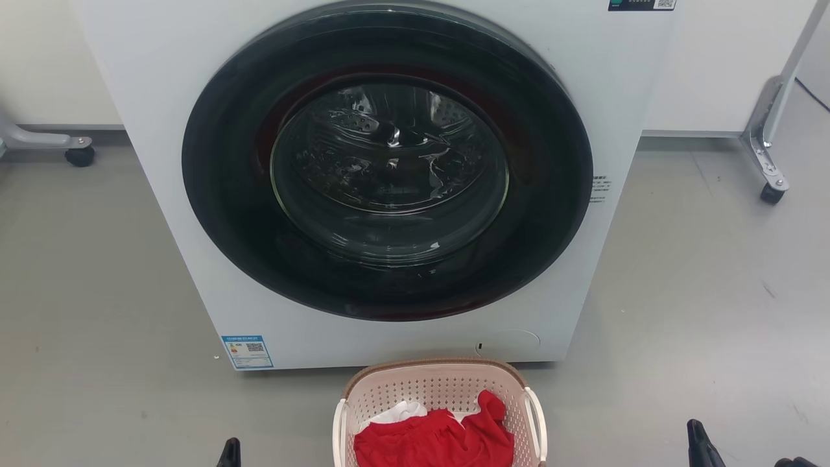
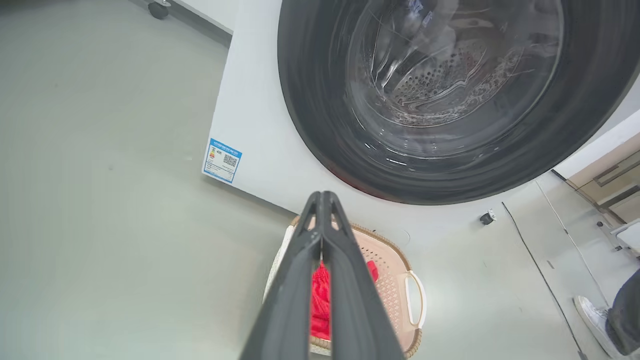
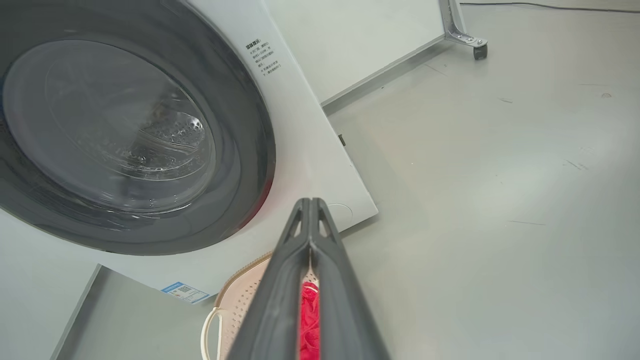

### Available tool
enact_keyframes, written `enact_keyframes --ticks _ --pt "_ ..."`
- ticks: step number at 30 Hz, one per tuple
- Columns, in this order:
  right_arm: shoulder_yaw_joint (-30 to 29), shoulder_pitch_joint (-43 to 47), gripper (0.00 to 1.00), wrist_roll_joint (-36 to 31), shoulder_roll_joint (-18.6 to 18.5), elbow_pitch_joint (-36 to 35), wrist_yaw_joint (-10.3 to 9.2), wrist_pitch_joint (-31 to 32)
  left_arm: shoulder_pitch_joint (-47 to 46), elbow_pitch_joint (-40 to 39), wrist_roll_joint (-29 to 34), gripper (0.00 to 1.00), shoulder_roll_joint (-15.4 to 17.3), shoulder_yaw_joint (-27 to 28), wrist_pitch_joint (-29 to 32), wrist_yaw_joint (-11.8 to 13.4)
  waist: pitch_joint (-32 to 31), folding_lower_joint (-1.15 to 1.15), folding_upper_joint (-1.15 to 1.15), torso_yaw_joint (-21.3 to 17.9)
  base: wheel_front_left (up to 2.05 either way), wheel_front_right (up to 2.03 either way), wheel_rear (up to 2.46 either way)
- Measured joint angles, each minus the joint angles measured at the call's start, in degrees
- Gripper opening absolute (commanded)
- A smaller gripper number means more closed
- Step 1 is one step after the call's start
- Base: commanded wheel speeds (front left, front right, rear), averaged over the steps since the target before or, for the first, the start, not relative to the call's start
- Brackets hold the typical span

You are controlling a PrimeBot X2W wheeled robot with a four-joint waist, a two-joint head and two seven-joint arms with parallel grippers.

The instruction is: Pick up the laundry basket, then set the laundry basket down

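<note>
The laundry basket (image 1: 441,388) stands on the floor just in front of the washing machine, pale pink-cream with a brown rim and white side handles (image 1: 539,421). A red garment (image 1: 434,442) and a white cloth (image 1: 402,412) lie inside it. My left gripper (image 1: 229,452) pokes up at the bottom edge, left of the basket and apart from it. My right gripper (image 1: 700,444) is far to the basket's right. Each wrist view shows its own gripper, left (image 2: 322,200) and right (image 3: 311,205), shut with fingertips touching and nothing held, above the basket (image 2: 390,270) (image 3: 240,295).
The white washing machine (image 1: 162,194) with its round dark door (image 1: 389,162) shut rises right behind the basket. Wheeled metal frame legs stand at back left (image 1: 71,146) and back right (image 1: 768,168). A person's white shoe (image 2: 595,320) is on the grey floor (image 1: 700,292).
</note>
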Motion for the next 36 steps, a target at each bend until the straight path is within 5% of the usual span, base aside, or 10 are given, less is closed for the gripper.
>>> enact_keyframes --ticks 36 --pt "-8.04 -3.55 0.00 29.39 2.75 0.89 5.43 7.60 -3.28 0.02 -28.07 0.00 -1.55 7.64 7.75 -5.54 0.52 0.00 0.00 0.42 0.00 0.00 0.00"
